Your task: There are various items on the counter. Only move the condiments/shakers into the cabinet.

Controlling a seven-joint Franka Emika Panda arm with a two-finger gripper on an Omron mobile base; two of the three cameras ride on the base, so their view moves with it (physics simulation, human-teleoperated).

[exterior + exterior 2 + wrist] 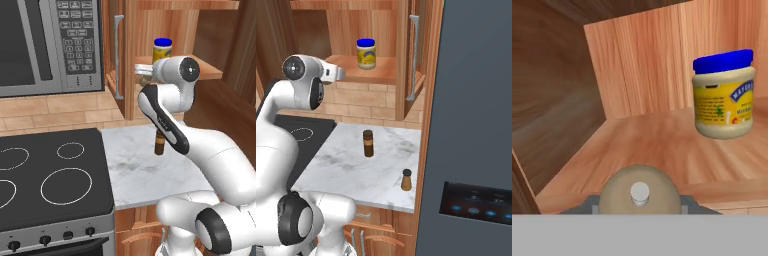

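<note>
- A grey microwave (47, 45) with a keypad hangs on the wall at the upper left.
- Below it lies a black stovetop (52, 175) with white ring marks and dark knobs on its front.
- The wall behind is of light brown tiles (55, 111).
- A tall dark grey refrigerator (473, 125) with a small lit panel stands at the right.

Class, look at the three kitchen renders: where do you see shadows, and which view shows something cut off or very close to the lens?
Hand view: the beige shaker looms large, cut by the bottom edge; the yellow jar stays sharp. Right base view: no clear shadows lie beside the brown cylinder and tan shaker. Left base view: even light, no glare on the stovetop.
</note>
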